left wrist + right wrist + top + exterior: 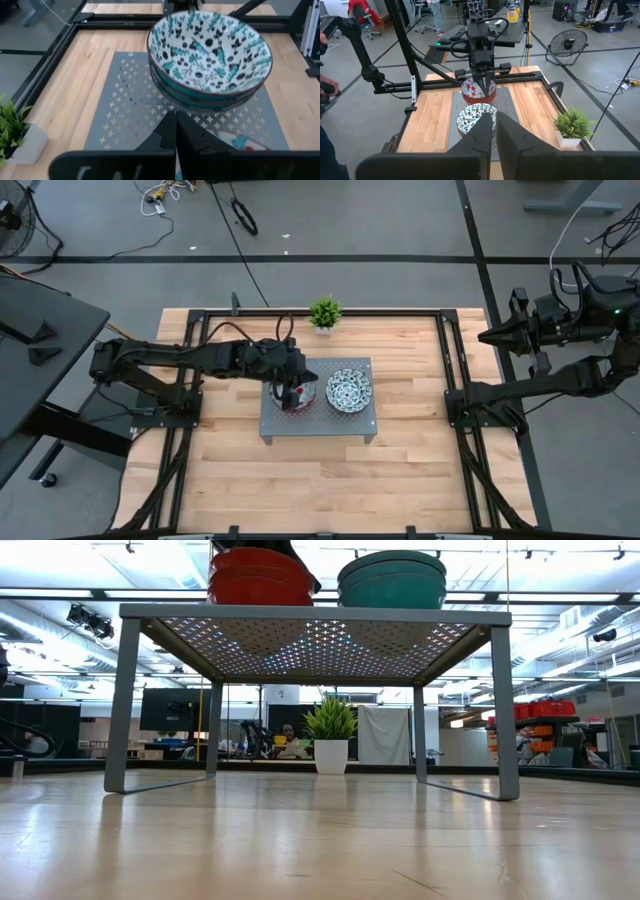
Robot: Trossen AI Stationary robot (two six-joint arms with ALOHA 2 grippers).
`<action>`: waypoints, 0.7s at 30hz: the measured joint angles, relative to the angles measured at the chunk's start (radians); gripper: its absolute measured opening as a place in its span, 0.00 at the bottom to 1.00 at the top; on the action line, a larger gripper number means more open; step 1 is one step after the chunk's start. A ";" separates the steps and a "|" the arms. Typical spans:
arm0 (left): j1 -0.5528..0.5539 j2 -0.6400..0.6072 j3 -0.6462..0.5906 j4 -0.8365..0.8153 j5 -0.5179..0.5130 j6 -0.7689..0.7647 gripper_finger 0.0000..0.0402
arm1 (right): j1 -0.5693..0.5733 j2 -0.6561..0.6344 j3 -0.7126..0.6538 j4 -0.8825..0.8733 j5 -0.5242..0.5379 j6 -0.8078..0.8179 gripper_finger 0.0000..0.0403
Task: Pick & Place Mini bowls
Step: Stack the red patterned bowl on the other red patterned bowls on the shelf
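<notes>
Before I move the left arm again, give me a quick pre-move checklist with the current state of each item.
1. Left gripper shut at the red-spotted bowls: ok.
2. Whether it actually pinches a rim: cannot tell.
3. Blue-green bowls stacked squarely on the grey stand: ok.
4. The two stacks apart: ok.
5. Right gripper parked off the table: ok.
6. Potted plant away from the stand: ok.
</notes>
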 joint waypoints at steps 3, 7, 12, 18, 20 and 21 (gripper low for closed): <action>0.000 0.000 0.000 0.022 -0.007 0.000 0.00 | 0.000 0.000 0.000 0.000 0.000 0.000 0.07; -0.001 -0.001 0.000 0.035 -0.007 -0.006 0.00 | 0.000 0.000 0.000 0.000 0.000 0.000 0.07; -0.023 -0.030 0.000 0.031 -0.016 -0.016 0.00 | 0.000 0.000 0.000 0.000 0.000 0.000 0.07; -0.075 -0.087 0.000 -0.021 -0.080 -0.070 0.00 | 0.000 0.000 0.000 0.000 0.000 0.000 0.07; -0.098 -0.105 0.000 -0.052 -0.106 -0.110 0.00 | 0.000 0.000 0.000 0.000 0.000 0.000 0.07; -0.111 -0.115 0.000 -0.079 -0.117 -0.127 0.00 | 0.000 0.000 0.000 0.000 0.000 0.000 0.07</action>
